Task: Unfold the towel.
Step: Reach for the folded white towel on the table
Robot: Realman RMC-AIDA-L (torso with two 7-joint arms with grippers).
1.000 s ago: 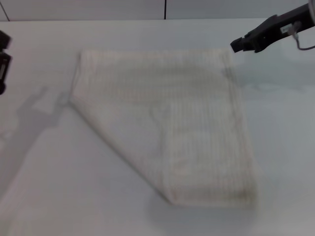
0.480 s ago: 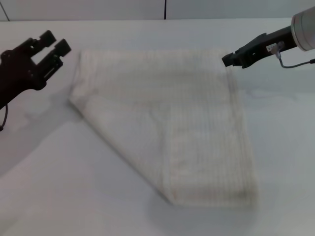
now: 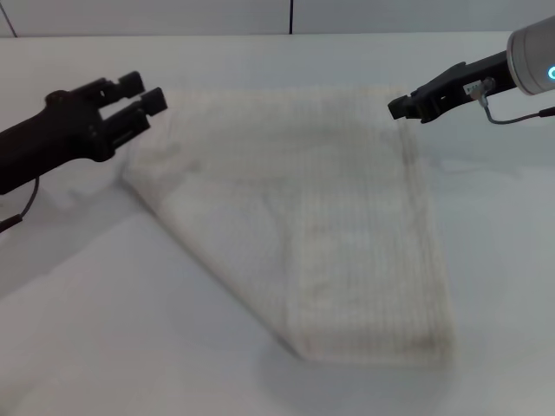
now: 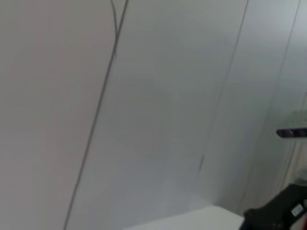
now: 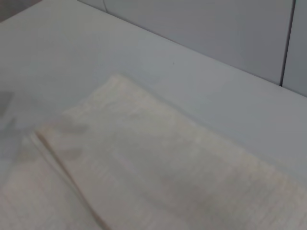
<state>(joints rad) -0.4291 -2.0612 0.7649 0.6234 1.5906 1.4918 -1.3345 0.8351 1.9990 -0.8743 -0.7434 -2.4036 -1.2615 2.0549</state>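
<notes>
Cream cloth: the towel [image 3: 303, 217] lies folded on the white table [image 3: 104, 329], flat, one diagonal fold edge along its left side.
Change, left gripper: the left gripper [image 3: 139, 100] has moved in toward the towel since half a second ago; now at the towel's far-left corner, over its edge.
Left gripper state: two fingers apart, nothing between them.
Change, right gripper: the right gripper [image 3: 401, 108] sits almost where it was, at the towel's far-right corner.
Right gripper state: cannot tell whether its fingers are apart or together.
Change, towel: same place and outline as before.
Towel axis: long axis runs from the far-left corner to the near-right corner.
Surroundings: grey wall panels [image 4: 168, 96] behind the table; right wrist view shows the towel's [image 5: 158, 177] layered corner.
</notes>
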